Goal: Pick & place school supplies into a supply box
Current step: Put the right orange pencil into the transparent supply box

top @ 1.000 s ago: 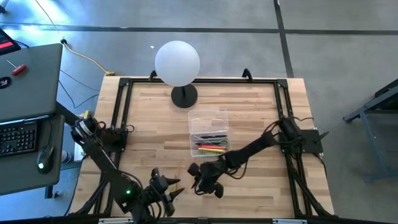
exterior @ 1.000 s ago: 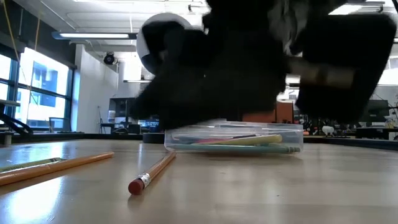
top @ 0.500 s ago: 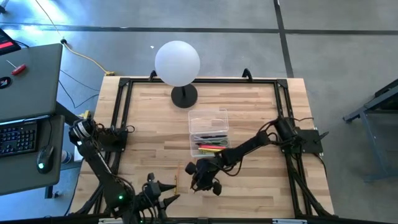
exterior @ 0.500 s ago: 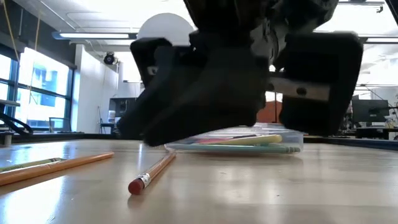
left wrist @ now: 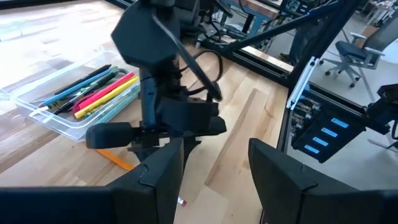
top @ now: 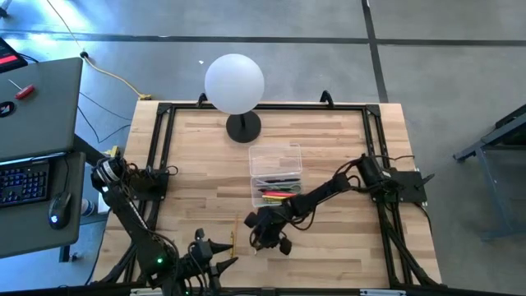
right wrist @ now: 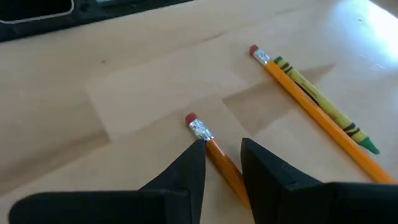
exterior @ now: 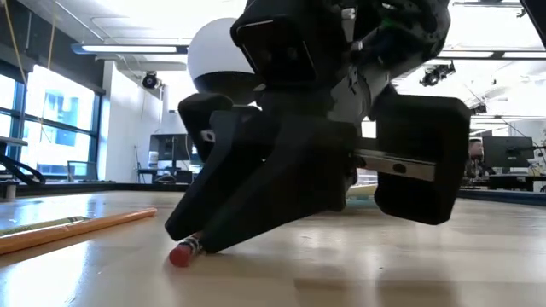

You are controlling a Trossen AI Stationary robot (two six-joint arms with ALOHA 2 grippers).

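Just before the supply box (top: 276, 174), the right gripper (right wrist: 222, 155) straddled an orange pencil (right wrist: 214, 152), jaws narrowly parted; it needed a centred, low close.

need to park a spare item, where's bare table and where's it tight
Bare wood lies between the left frame rail and the supply box, and between the box and the right arm's base. It is tight at the front, where the right gripper straddles an orange pencil near the left gripper.
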